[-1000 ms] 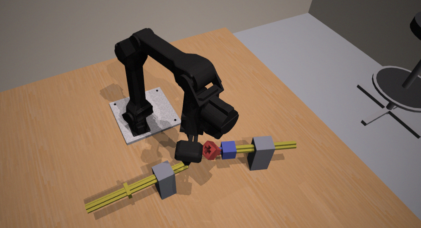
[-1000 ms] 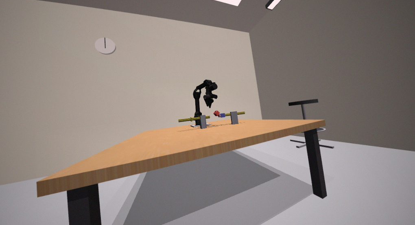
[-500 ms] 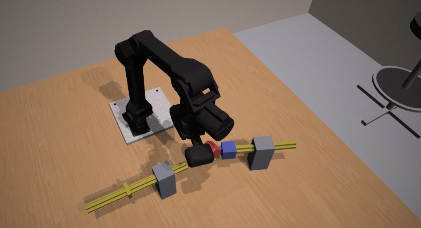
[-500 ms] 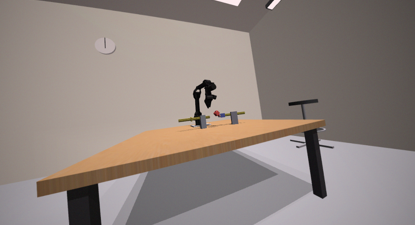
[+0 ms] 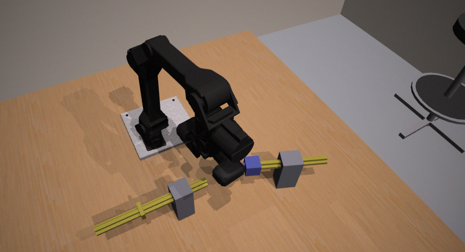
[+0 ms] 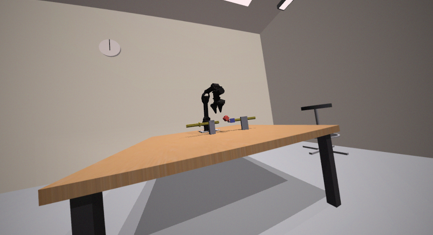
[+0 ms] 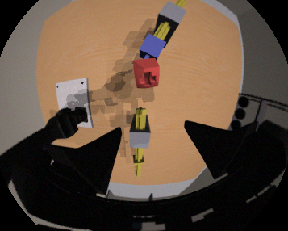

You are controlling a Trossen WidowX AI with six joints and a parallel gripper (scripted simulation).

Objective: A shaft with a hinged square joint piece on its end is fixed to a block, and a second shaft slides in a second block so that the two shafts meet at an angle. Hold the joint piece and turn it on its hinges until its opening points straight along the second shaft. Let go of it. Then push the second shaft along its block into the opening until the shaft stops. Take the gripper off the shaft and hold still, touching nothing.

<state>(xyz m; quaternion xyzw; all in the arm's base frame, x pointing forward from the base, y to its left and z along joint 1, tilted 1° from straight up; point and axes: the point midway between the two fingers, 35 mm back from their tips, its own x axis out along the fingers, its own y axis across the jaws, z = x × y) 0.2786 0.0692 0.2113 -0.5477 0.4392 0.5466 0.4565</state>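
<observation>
The red joint piece (image 6: 226,118) (image 7: 146,65) is tilted upward, its cross-shaped opening facing partly up. The gripper hides it in the top view. It is hinged to the blue piece (image 5: 252,166) (image 6: 231,120) (image 7: 152,45) on the end of the first shaft (image 5: 270,164) (image 7: 162,30), held in the right grey block (image 5: 288,174) (image 6: 244,123). The second yellow shaft (image 5: 156,203) (image 6: 193,125) (image 7: 140,117) runs through the left grey block (image 5: 184,203) (image 6: 212,127) (image 7: 139,140), its near end apart from the red piece. My gripper (image 6: 217,112) (image 7: 153,128) is open and empty, above the shafts.
A yellow crossbar (image 5: 141,210) (image 7: 139,160) sits across the second shaft beyond its block. The pale base plate (image 5: 175,109) (image 7: 63,94) lies under the arm's base. Both blocks stand up from the wooden table (image 5: 276,221) (image 6: 169,151). A stool (image 5: 435,94) (image 6: 316,107) stands beyond the table.
</observation>
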